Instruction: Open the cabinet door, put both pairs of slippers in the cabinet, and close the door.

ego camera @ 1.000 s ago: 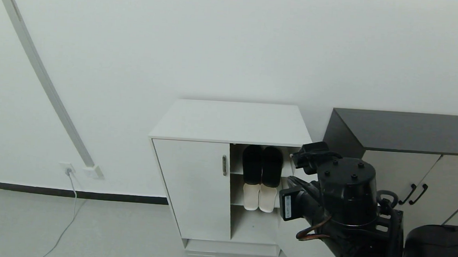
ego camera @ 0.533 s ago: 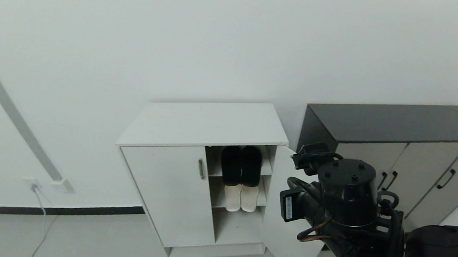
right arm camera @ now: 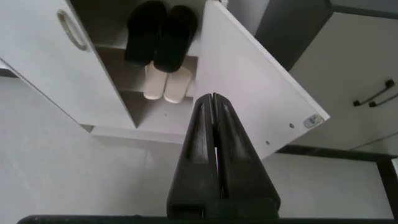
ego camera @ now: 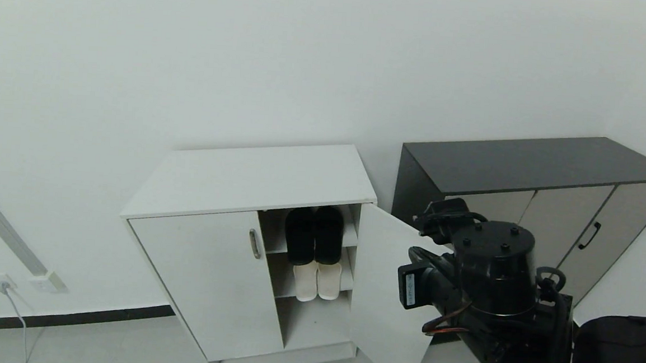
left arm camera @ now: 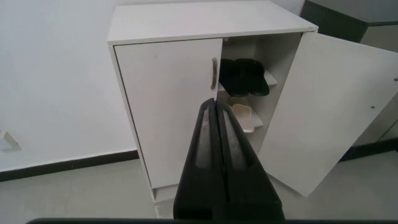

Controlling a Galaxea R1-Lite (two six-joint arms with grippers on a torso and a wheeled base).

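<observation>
A plain white wall (ego camera: 308, 63) and a pale grey floor (ego camera: 94, 341) frame two pieces of furniture standing side by side: a long, dark-topped sideboard with grey doors (ego camera: 526, 160) and, to its left, the white two-door wooden cabinet (ego camera: 256, 177) the job is about. One of its doors, the closed white left door (ego camera: 210, 287), is flush. The other, the open white right door (ego camera: 389, 298), is swung well out from the opening. That door looks to be a stiff, light board on side hinges. I'd say it wants a flat push on its outer face near the free edge, far from the hinges, not a pinch. Inside I count two pairs, four slippers in all. The pair of black slide slippers (ego camera: 314, 234) is on the upper shelf, and the pair of white slide slippers (ego camera: 317, 279) is on the shelf below, toes outward. They look soft, light and bendy, easy to nudge askew. I see one small metal handle (ego camera: 254, 243), on the closed door. The left end effector (left arm camera: 216, 106) has its fingers pressed together on nothing, facing the cabinet front. The right end effector (right arm camera: 213, 99) is likewise pressed together and holds nothing, near the open door.
</observation>
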